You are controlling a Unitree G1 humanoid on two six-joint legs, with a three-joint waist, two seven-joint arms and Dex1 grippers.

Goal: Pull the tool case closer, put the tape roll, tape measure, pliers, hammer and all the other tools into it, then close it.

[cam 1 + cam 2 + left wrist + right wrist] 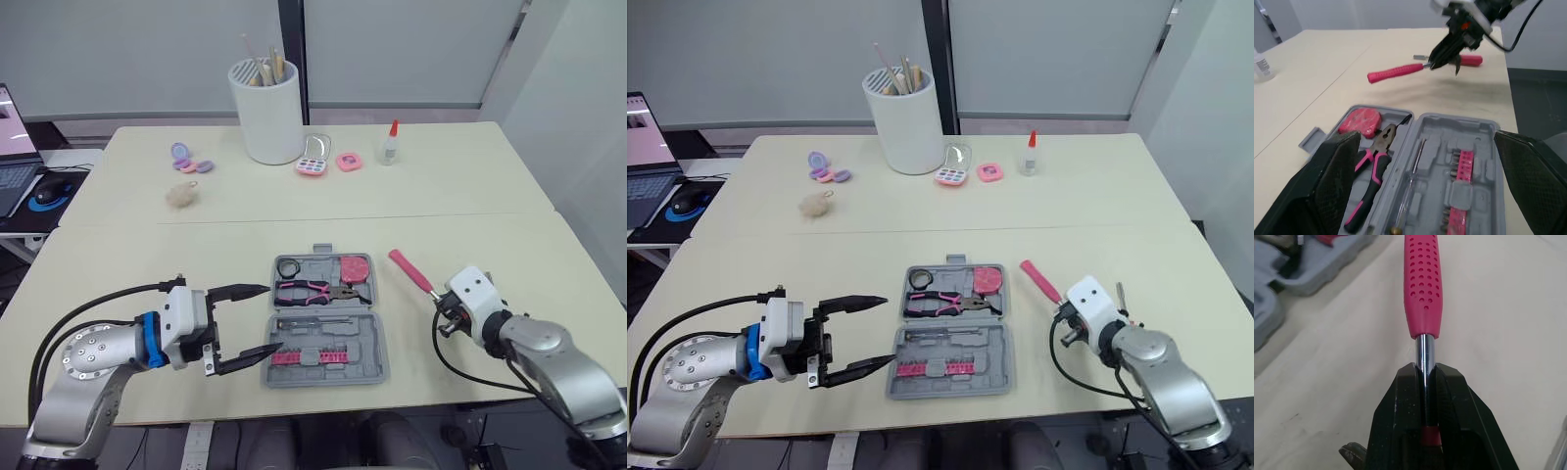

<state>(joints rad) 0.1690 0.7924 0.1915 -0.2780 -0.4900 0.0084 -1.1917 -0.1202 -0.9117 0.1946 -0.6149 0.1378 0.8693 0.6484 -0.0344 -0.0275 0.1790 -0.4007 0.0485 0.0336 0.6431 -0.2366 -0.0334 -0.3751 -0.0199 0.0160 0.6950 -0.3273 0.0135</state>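
Your right gripper (1425, 377) clamps the hammer (409, 271) by its shaft near the table's (470, 196) front edge, handle pointing far-left; the case (367, 343) lies just left, your left gripper (274, 315) gaping wide beyond it

You have a grey tool case (378, 345) on a pale cream table (470, 196). In it you will see pliers (306, 290) with pink-and-black handles, a pinkish-red tape measure (355, 267), a black tape roll (288, 267) and a pink strip of bits (312, 356). Your hammer (1421, 284) has a pink grip dotted with rows of small holes, and a shiny chrome shaft. The fingers of your left gripper (272, 317) and right gripper (1425, 368) are black, and a blue ring (147, 338) bands the silver left arm. Further back you have a white container (266, 113), a white glue bottle (391, 147) with a red cap, a pink compact (349, 162), a lilac compact (181, 152) and a beige fluffy ball (181, 195).
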